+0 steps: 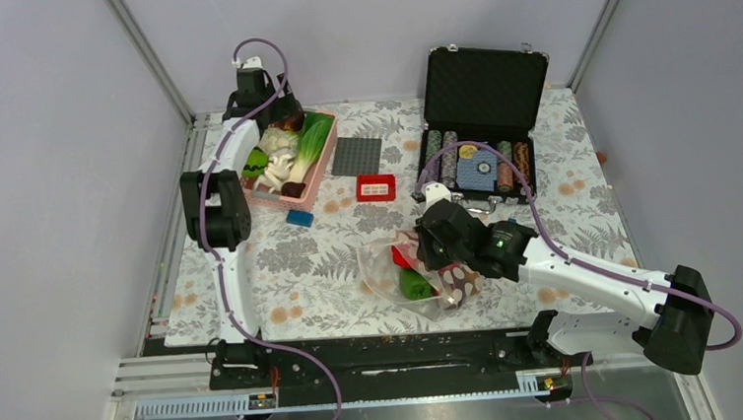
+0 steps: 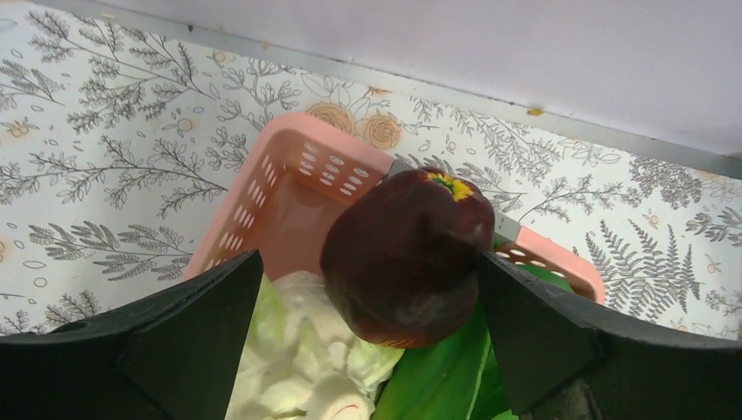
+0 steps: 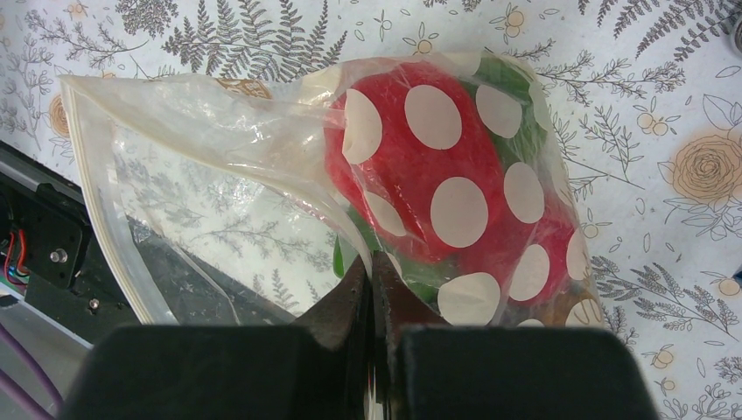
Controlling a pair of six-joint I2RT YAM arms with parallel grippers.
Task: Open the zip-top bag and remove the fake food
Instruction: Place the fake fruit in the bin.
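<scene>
Zip-top bag [image 1: 402,272] lies near the table's front edge, around 6 o'clock in the top view, just at 8 o'clock of the right gripper [image 3: 372,271], whose fingers are pinched tight on a fold of its thin, crinkled film. In the right wrist view the cream zip strip runs along 9 o'clock and the mouth gapes there. The fake food [image 3: 411,175], a glossy red piece with green behind it, is bunched toward 1 o'clock under the white dots. The left gripper [image 2: 367,262] is well apart at 10 o'clock, over the pink slotted basket [image 2: 297,184], jaws spread wide. A smooth, rounded dark maroon piece [image 2: 402,262] sits between them, clear of the left finger. Reaching in looks like the left arm's job, coming back toward 5 o'clock, while the nearer right arm anchors the floppy film
</scene>
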